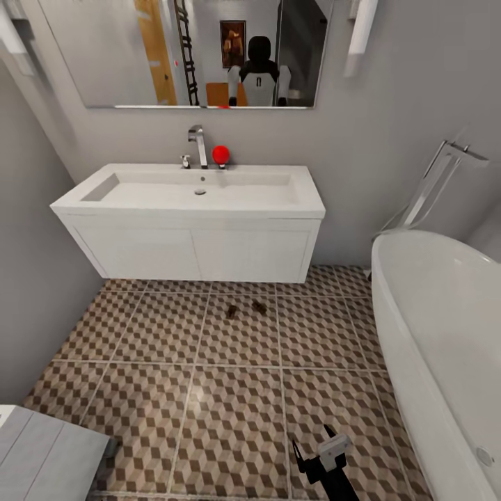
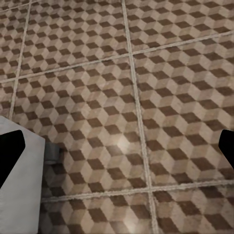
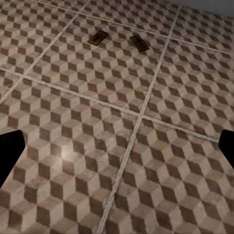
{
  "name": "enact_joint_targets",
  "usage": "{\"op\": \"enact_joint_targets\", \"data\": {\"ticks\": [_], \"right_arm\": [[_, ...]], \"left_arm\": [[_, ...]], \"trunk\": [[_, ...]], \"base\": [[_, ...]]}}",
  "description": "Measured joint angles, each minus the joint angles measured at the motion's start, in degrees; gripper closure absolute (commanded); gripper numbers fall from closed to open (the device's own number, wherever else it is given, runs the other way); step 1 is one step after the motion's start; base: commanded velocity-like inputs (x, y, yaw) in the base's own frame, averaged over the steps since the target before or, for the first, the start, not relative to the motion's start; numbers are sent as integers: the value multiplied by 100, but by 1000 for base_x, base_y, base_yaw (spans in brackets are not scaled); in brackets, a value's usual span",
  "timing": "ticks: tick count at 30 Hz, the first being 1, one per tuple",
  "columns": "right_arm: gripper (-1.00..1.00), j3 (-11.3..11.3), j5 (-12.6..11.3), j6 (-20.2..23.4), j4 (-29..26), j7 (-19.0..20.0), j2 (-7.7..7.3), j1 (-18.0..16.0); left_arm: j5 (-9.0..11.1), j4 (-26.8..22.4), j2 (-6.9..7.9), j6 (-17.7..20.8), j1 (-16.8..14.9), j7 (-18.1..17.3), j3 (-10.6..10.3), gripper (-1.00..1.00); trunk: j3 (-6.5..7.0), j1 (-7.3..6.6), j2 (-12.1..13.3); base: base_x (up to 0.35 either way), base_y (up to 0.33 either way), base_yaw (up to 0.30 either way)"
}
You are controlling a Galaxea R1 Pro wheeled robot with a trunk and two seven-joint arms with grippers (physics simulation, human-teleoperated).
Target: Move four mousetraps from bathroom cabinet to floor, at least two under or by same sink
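Mousetraps: two down on the bathroom floor (image 1: 229, 410), two not placed yet.

Count: two mousetraps, one (image 1: 232, 311) and another (image 1: 259, 306), lying side by side but apart on the tile just in front of the white sink (image 1: 195, 198) vanity; right wrist view has the same pair, (image 3: 98, 37) and (image 3: 139, 43), both flat. One sink, one bathtub (image 1: 445, 334), one faucet (image 1: 198, 145), one red ball (image 1: 220, 154) on the basin ledge. Right gripper (image 1: 319, 456) hangs low over bare tile, fingers spread, nothing between them. Left gripper (image 2: 117, 146) fingers also spread wide and empty above the floor. Sink condition looks met; likely step is heading back for the remaining two. Next move calls for turning the base to find the cabinet.
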Motion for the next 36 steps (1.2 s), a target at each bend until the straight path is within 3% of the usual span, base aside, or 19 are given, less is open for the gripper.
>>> {"op": "enact_joint_targets", "data": {"ticks": [26,33,36], "right_arm": [[-100,-8,7,2,8,15,-69,0],[-100,-15,3,-1,12,22,-245,-1],[-100,-14,1,-17,11,36,-429,34]], "left_arm": [[-2,0,-35,0,-1,0,-2,-100],[-1,-6,-89,65,1,7,8,-100],[-1,-7,-96,77,0,8,8,-100]], "trunk": [[467,-571,1043],[593,-725,1324],[646,-791,1444]], "base": [[0,0,0],[0,0,0],[0,0,0]]}}
